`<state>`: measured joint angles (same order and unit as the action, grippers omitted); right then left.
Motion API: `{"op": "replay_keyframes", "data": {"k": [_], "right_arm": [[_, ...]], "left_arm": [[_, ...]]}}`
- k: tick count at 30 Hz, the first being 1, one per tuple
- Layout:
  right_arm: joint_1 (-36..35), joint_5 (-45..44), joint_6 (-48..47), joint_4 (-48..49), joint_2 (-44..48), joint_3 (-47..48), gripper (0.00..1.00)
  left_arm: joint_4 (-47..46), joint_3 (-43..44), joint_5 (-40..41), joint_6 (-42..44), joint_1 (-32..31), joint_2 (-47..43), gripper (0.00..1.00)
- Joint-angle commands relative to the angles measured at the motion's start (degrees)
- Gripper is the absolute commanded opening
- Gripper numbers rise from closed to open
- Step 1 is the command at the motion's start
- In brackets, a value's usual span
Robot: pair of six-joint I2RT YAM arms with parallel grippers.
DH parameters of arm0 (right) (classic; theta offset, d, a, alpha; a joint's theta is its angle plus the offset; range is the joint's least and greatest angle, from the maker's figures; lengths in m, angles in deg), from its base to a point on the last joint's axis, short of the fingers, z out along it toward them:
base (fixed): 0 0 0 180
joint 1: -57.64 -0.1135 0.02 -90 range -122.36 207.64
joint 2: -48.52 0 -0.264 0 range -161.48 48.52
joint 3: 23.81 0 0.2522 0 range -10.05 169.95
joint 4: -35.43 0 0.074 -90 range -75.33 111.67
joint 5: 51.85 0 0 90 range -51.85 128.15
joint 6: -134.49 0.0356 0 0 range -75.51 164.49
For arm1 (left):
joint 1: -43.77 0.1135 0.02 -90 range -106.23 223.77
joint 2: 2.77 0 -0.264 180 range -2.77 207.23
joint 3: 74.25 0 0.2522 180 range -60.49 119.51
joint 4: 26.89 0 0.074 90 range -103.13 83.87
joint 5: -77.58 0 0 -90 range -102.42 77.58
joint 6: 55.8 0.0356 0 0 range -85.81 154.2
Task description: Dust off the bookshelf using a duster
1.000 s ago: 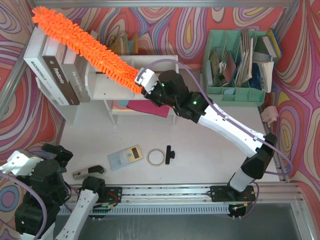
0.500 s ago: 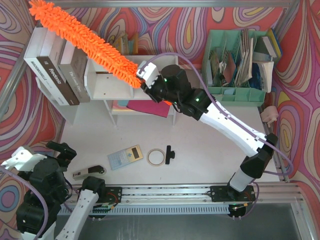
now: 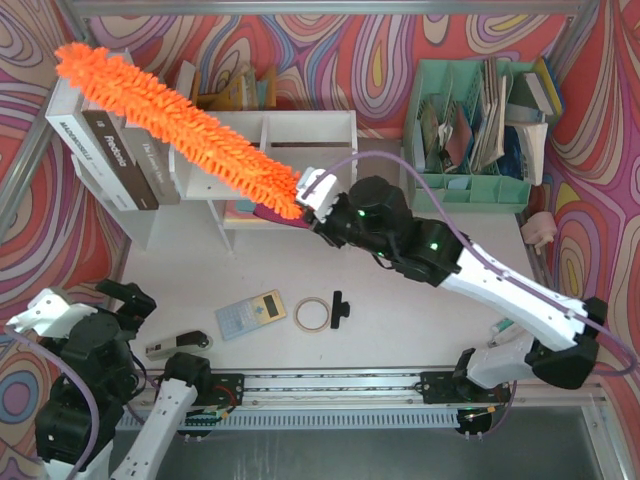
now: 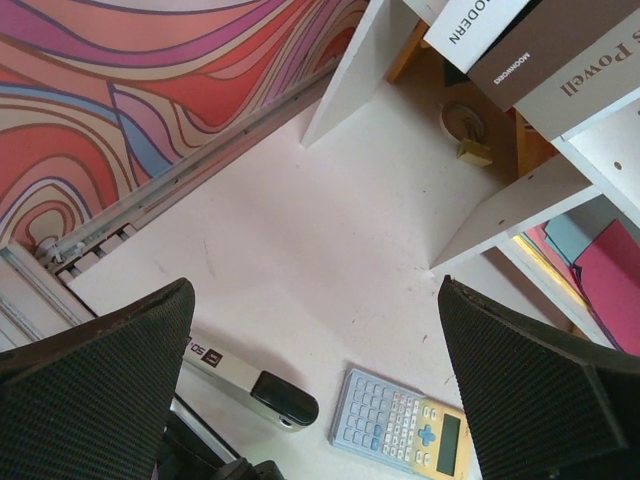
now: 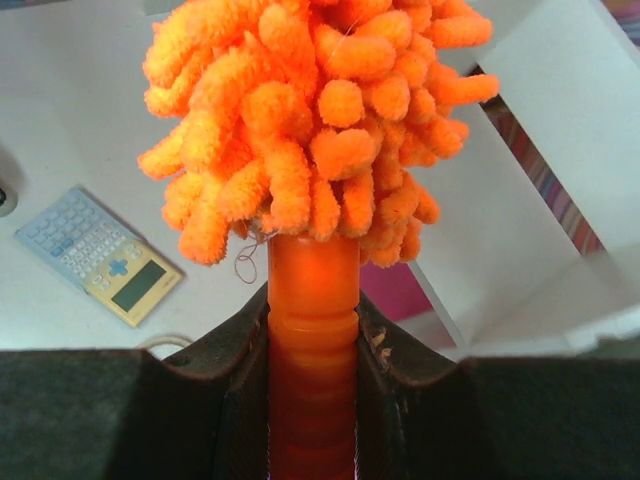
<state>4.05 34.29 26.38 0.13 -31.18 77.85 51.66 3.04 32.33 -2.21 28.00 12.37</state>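
Watch your right pincer [image 3: 314, 192] clamped on the long fluffy orange duster [image 3: 180, 125], left pincer [image 4: 315, 350] apart: a hard sweep could knock big books [image 3: 118, 158] off the white wooden bookshelf [image 3: 310, 128]

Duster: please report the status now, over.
Right gripper shut on duster handle, left gripper open and empty. Duster slants across bookshelf top. Big books under its far end.

On worktop [image 3: 420, 320]: bookshelf [image 3: 320, 127] at rear, books [image 3: 105, 152] at its left end, organizer [image 3: 470, 186] to right. Before bookshelf: stapler [image 3: 176, 346], calculator [image 3: 250, 313], tape ring [image 3: 297, 314], left to right. Above bookshelf and books: duster [image 3: 175, 125], slanting.
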Motion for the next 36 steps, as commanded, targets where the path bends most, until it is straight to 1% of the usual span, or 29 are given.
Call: {"op": "replay_keyframes", "data": {"k": [1, 4, 15, 20, 26, 36], "right_arm": [[0.4, -5.7, 2.3, -0.1, 5.6, -2.4, 0.00], [0.4, -8.3, 2.0, -2.4, 6.7, -4.0, 0.00], [0.4, -8.5, 2.5, -4.1, 8.3, -7.4, 0.00], [0.4, -8.9, 2.5, -4.1, 7.6, -7.6, 0.00], [1.0, -12.5, 1.3, -3.0, 3.3, -4.4, 0.00], [4.2, -12.5, -0.6, -1.7, -3.0, 2.6, 0.00]], "left_arm": [[-1.8, -0.7, -0.9, 1.5, -0.3, 1.5, 0.99], [-2.4, -0.9, -1.1, 1.4, -0.3, 1.7, 0.99], [-2.6, -1.4, -1.5, 1.1, -0.3, 2.0, 0.98], [-2.7, -1.8, -1.6, 1.2, -0.3, 2.1, 0.98], [-2.7, -2.8, -2.1, 0.3, -0.3, 1.6, 0.98], [-1.7, -2.7, -2.1, 0.5, -0.3, 0.5, 0.98]]}}
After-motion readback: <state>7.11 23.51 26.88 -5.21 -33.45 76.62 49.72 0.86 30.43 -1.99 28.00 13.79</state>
